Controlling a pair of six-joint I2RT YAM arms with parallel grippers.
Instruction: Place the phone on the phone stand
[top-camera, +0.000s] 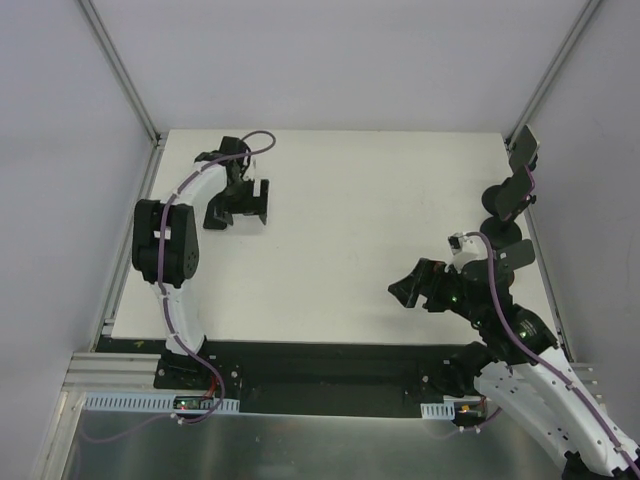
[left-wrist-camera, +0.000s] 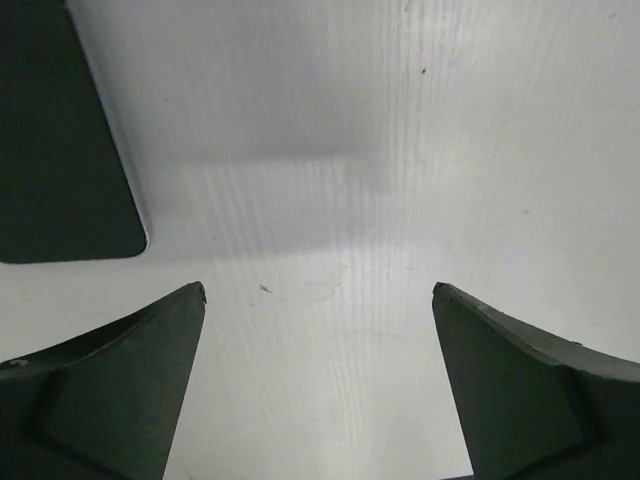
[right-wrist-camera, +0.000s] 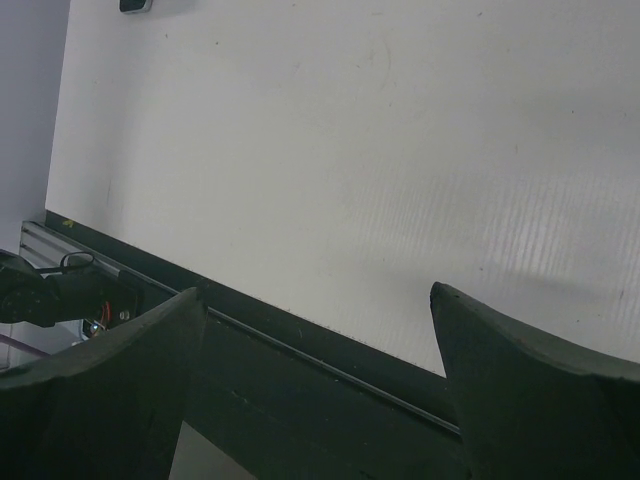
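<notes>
Black phone (left-wrist-camera: 60, 150), flat on the white table (top-camera: 350, 200). In the left wrist view one rounded corner shows at upper left. It lies beside the finger (left-wrist-camera: 110, 390) on that side, apart from it and outside the gap. From overhead I cannot pick it out from the dark gripper parts.

Left gripper (left-wrist-camera: 320, 290) hangs low over the far left part of the table. Jaws are spread wide, with only bare table between them.

Phone stand (top-camera: 508, 200) is at the far right edge, by the wall. It is black, with round bases and flat, tilted plates. It is well apart from the phone.

Right gripper (right-wrist-camera: 318, 290) is over the near right part of the table, close to the dark front rail (right-wrist-camera: 300, 350). Its jaws are also wide apart and hold nothing.
</notes>
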